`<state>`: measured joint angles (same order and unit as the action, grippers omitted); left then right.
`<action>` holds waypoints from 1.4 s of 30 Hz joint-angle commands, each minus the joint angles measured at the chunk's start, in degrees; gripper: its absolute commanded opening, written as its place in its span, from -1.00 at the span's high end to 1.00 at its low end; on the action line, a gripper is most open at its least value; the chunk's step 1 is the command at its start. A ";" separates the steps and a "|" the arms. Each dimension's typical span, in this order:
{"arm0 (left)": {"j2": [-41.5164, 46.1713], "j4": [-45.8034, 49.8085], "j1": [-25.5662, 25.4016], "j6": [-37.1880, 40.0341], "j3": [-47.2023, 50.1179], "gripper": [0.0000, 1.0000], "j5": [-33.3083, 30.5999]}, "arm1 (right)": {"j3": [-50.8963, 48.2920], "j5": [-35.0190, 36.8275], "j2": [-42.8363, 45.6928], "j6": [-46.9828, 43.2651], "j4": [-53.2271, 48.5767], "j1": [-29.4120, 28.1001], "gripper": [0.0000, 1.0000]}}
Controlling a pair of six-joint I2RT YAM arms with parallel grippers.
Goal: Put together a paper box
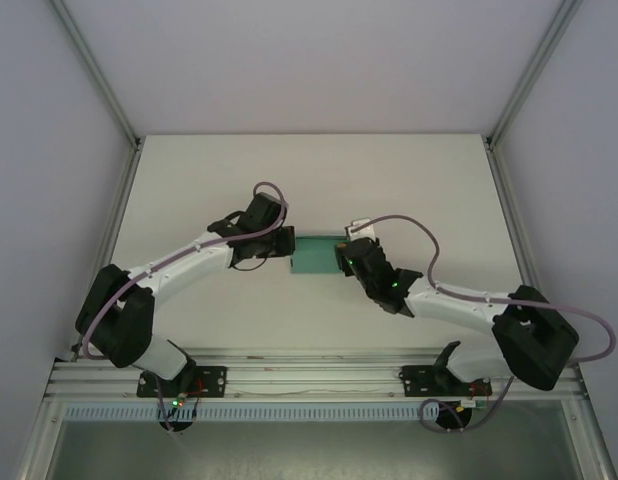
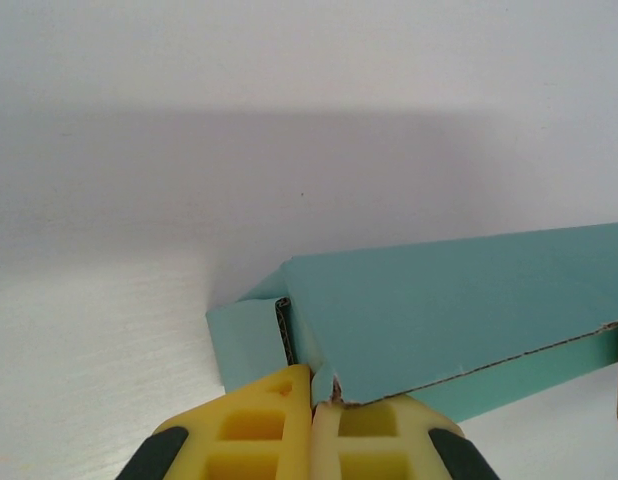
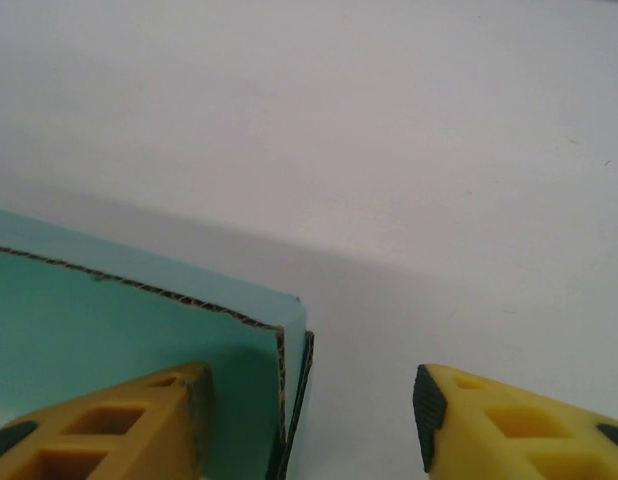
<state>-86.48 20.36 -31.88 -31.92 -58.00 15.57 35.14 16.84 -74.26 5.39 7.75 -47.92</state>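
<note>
The teal-green paper box [image 1: 315, 256] lies at the middle of the white table, a shallow folded shape between my two grippers. My left gripper [image 1: 287, 250] meets its left end. In the left wrist view the yellow fingers [image 2: 259, 420] are pressed together, and the left gripper [image 2: 313, 385] is shut on a small corner of the paper box [image 2: 459, 305]. At the box's right end my right gripper [image 1: 345, 258] stands open. In the right wrist view, the right gripper [image 3: 312, 395] straddles the end wall of the paper box [image 3: 109, 320], one finger [image 3: 139, 420] inside the box and the other well clear outside.
The white table [image 1: 309, 180] stretches back behind the box to the enclosure's walls. An aluminium rail [image 1: 309, 372] with both arm bases runs along the near edge. Grey frame posts [image 1: 99, 80] stand at the back corners.
</note>
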 commanded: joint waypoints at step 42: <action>8.53 8.83 -0.40 6.56 0.69 -0.65 5.58 | 0.30 -21.77 -8.99 16.67 -7.46 16.10 -0.01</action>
<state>-80.88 27.55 -31.90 -26.48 -57.08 19.09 39.64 -4.97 -81.30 21.50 10.13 -31.81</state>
